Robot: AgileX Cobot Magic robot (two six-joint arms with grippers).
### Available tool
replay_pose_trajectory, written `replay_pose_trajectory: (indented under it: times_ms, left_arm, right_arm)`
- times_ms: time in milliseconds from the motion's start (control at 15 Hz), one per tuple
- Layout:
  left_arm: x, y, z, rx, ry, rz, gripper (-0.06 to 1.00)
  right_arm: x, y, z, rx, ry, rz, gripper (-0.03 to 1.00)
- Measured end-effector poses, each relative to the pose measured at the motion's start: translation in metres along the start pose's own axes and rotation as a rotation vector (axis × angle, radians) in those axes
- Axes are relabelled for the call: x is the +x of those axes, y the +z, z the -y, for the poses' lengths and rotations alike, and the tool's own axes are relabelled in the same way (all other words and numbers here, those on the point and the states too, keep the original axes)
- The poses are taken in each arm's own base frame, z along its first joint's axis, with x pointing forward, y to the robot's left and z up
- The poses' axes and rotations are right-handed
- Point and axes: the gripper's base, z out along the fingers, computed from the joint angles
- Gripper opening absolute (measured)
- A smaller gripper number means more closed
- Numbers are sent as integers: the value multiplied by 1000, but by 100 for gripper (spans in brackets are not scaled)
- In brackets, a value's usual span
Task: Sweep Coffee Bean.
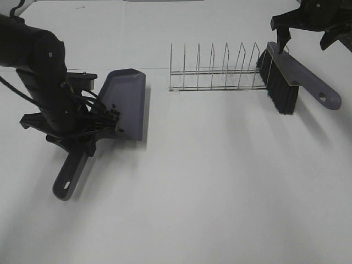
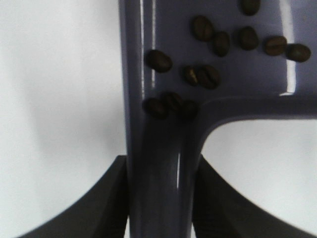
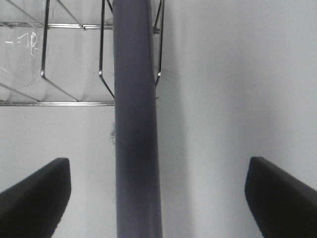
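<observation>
In the left wrist view several dark coffee beans [image 2: 205, 74] lie inside the purple-grey dustpan [image 2: 233, 74], some bunched where the handle joins the pan. My left gripper [image 2: 161, 198] is shut on the dustpan handle [image 2: 161, 168]. From the exterior view the dustpan [image 1: 127, 102] sits left of centre with my left gripper [image 1: 82, 140] on its handle; some beans show there. The brush [image 1: 286, 82] rests bristles down against the right end of a wire rack. My right gripper [image 1: 306, 36] hovers open above it, its fingers [image 3: 39, 193] wide on either side of the brush back [image 3: 134, 124], not touching.
A wire rack [image 1: 214, 71] with several upright dividers stands at the back centre, also seen in the right wrist view as the wire rack [image 3: 74, 69]. The left arm's black body [image 1: 38, 71] fills the upper left. White tabletop [image 1: 220, 181] lies in front.
</observation>
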Motion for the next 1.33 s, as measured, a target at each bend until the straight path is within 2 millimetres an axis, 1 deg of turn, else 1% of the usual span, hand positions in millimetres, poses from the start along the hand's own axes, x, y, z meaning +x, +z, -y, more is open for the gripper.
replay_pose_trajectory:
  times_ms: [200,467,533,600,667,733,800,867,1000,1067,1200,1333]
  left_arm:
    - [2,17,5,15,-26,-69,32]
    - [3,20,6,22,-33,-80,32]
    - [3,20,6,24,-36,-81,36]
    - [3,20,6,24,-36,-80,48]
    - [2,20,6,26,-30,-76,68]
    - [2,19,7,27,-26,-73,70]
    - [1,13,7,31,-26,-62,70]
    - [0,0,7,40,-21,-28,70]
    - [-1,-46,6,50,9,75,69]
    - [2,-74,4,44,30,121,69]
    - [17,-122,-3,27,50,151,69]
    - [41,-168,-11,17,57,167,69]
  right_arm:
    - [2,0,-2,-20,5,-18,81]
    - [6,0,-2,-25,5,-61,81]
    - [7,0,-2,-24,5,-73,81]
    - [7,0,-2,-24,4,-76,81]
    - [7,-1,-2,-28,-9,-75,81]
    - [7,-2,-3,-35,-9,-74,81]
    - [6,-7,-4,-46,-4,-67,81]
    - [5,-13,-4,-55,0,-54,81]
    - [6,-33,-4,-77,1,-28,80]
    - [9,-43,-3,-78,-11,-26,80]
    - [23,-63,-2,-77,-23,-38,79]
    - [43,-77,0,-82,-41,-72,79]
